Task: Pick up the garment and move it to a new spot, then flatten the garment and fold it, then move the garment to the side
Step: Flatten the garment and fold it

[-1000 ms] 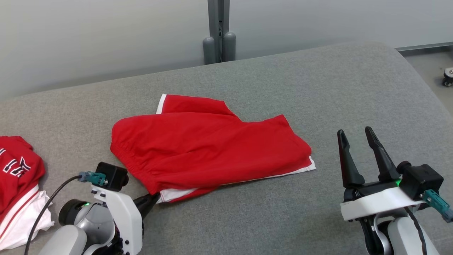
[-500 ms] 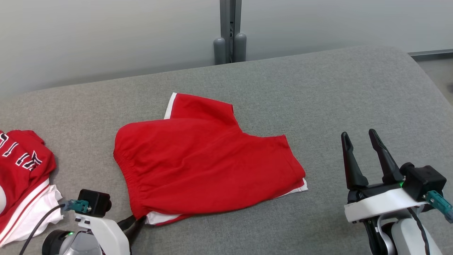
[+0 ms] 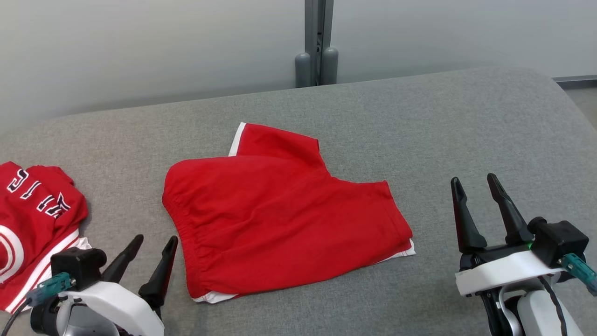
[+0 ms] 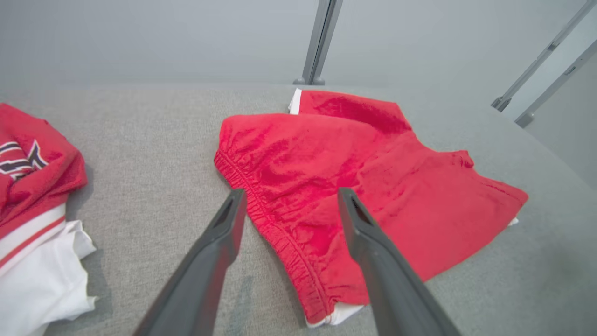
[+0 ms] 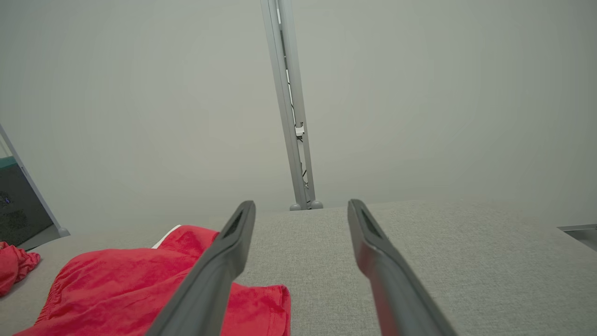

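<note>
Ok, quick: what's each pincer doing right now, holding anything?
Left pincer: open, holding nothing, just left of the red shorts.
Right pincer: open, holding nothing.

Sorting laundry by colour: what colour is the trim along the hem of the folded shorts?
White trim on red shorts, clearest in the head view.

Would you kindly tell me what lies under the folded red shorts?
White trim of a lower layer peeks out beneath the red shorts, which lie on the grey cushion; whatever else they cover is hidden.
</note>
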Controlling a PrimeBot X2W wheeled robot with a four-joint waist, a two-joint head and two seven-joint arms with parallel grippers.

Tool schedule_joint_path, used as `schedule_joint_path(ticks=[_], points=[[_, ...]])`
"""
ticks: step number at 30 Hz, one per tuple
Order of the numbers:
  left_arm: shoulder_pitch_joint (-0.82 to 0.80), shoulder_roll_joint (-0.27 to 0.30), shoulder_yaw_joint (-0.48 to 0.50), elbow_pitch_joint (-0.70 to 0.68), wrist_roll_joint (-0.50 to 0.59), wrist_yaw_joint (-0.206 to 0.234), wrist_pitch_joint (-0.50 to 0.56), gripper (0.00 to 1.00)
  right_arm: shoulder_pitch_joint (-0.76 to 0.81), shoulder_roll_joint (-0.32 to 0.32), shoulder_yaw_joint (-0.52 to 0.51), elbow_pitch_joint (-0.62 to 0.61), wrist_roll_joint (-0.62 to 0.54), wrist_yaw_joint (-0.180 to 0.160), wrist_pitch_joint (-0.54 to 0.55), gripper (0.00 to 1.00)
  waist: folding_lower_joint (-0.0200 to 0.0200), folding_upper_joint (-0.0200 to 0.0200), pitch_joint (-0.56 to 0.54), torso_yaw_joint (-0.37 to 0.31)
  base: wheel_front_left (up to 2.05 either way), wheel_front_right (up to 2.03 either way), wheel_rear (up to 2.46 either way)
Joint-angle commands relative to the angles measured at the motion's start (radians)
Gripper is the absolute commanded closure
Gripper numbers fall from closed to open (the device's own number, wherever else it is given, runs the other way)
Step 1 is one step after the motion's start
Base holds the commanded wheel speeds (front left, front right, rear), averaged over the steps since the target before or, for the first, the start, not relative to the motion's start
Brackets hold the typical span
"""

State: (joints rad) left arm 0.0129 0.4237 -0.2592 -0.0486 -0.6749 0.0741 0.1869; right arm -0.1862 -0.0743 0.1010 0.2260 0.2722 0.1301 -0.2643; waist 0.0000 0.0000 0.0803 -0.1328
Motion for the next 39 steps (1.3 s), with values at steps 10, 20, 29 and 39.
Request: schedule_joint_path(ticks=[10, 20, 29, 39], points=[[0.000, -0.086, 0.063, 0.039, 0.130, 0.091, -0.348, 0.00, 0.019, -0.008, 0.008, -0.007, -0.001, 0.001, 0.000, 0.00, 0.0000, 0.0000, -0.020, 0.029, 0.00, 0.00, 0.00], [0.027, -0.171, 0.097, 0.086, 0.201, 0.096, -0.451, 0.00, 0.037, -0.023, 0.013, -0.016, -0.003, 0.001, 0.000, 0.00, 0.0000, 0.0000, -0.045, 0.035, 0.00, 0.00, 0.00], [0.044, -0.272, 0.167, 0.077, 0.278, 0.019, -0.453, 0.00, 0.069, -0.023, -0.005, -0.038, -0.003, 0.001, 0.000, 0.00, 0.0000, 0.0000, -0.046, 0.045, 0.00, 0.00, 0.00], [0.043, -0.313, 0.228, 0.090, 0.344, -0.039, -0.453, 0.00, 0.063, -0.021, 0.003, -0.031, 0.000, 0.001, 0.000, 0.00, 0.0000, 0.0000, -0.052, 0.041, 0.00, 0.00, 0.00]])
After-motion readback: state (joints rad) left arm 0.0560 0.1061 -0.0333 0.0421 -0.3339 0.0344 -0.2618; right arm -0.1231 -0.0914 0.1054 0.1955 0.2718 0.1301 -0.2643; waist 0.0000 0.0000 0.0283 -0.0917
